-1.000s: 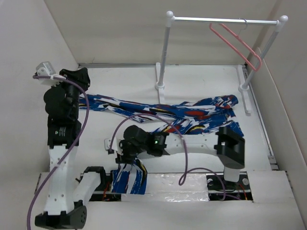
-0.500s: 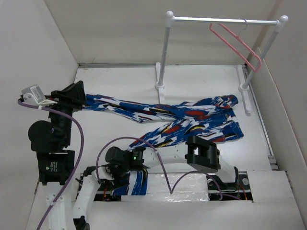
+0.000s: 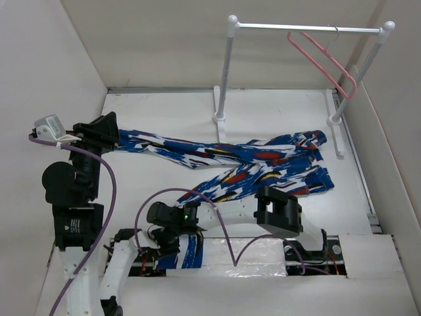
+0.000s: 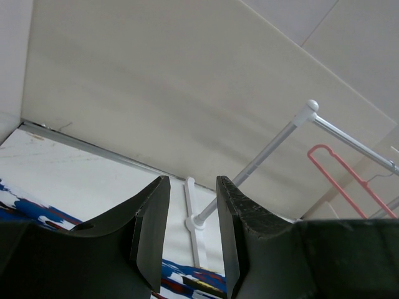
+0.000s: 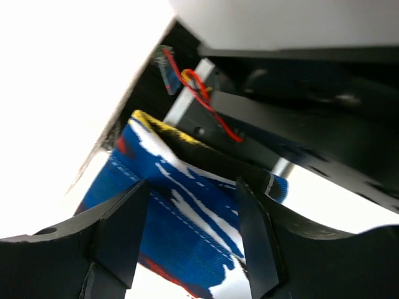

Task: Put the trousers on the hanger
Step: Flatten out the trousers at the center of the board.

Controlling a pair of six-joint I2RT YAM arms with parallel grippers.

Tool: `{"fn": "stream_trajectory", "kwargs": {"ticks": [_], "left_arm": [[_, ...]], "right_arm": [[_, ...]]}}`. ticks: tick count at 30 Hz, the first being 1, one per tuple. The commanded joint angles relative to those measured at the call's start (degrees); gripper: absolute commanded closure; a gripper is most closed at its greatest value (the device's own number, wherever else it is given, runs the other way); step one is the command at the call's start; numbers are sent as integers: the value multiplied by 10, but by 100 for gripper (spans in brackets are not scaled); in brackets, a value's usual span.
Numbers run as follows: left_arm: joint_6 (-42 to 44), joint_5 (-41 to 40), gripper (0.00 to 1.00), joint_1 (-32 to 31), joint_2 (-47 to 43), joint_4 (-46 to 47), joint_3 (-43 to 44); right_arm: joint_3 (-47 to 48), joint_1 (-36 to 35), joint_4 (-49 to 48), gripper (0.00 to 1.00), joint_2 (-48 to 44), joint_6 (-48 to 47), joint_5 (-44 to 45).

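The blue splashed trousers (image 3: 263, 158) lie spread across the table, waist at the right. One leg runs to the far left, and the other runs down to the near edge, where its end (image 3: 191, 249) hangs over. My left gripper (image 3: 112, 135) is open and empty just left of the upper leg's end; in the left wrist view (image 4: 191, 184) only a strip of fabric (image 4: 193, 280) shows below the jaws. My right gripper (image 3: 169, 242) is open over the lower leg end, and in the right wrist view (image 5: 190, 187) the fabric (image 5: 187, 212) lies between the jaws. The pink hanger (image 3: 325, 59) hangs on the rail and also shows in the left wrist view (image 4: 343, 177).
A white-posted rack with a silver rail (image 3: 302, 27) stands at the back right, its feet (image 3: 220, 118) on the table. White walls enclose the left, back and right. Cables loop around both arms near the front edge (image 3: 263, 253).
Over the last second my right arm folded back and its gripper dropped to the leg end at the near edge. My left arm pulled toward the near edge. Both moved very little in the last half second.
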State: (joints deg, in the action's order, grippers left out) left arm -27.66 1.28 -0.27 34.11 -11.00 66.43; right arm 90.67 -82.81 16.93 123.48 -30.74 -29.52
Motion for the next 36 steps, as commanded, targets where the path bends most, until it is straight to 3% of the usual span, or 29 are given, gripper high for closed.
{"fn": "stream_trajectory", "kwargs": {"ticks": [1,3,7,8,14,18,22,27,32,36], "left_arm": [[9,-7,67,-3,1,18,-3],[9,-8,67,-3,-1,17,-3],[9,-8,67,-3,-1,20,-5],[9,-7,67,-3,0,21,-5],[11,-30,67,-3,11,24,-11],[14,-37,67,-3,23,22,-13],[18,-42,67,-3,39,18,-16],[20,-55,67,-3,58,12,-31],[18,-68,67,-3,78,10,-58],[18,-71,68,-3,97,5,-97]], "right_arm": [[20,-3,43,46,9,-21,-48],[12,-3,41,56,3,-23,-47],[-20,3,-1,98,-30,-5,-39],[-20,9,-8,100,-38,2,-36],[-50,69,-116,100,-145,70,26],[-111,166,-259,100,-220,161,64],[-157,272,-380,100,-236,262,91],[-181,338,-338,100,-179,288,127],[-197,344,-287,100,-135,285,140],[-247,344,-298,100,-158,284,160]]}}
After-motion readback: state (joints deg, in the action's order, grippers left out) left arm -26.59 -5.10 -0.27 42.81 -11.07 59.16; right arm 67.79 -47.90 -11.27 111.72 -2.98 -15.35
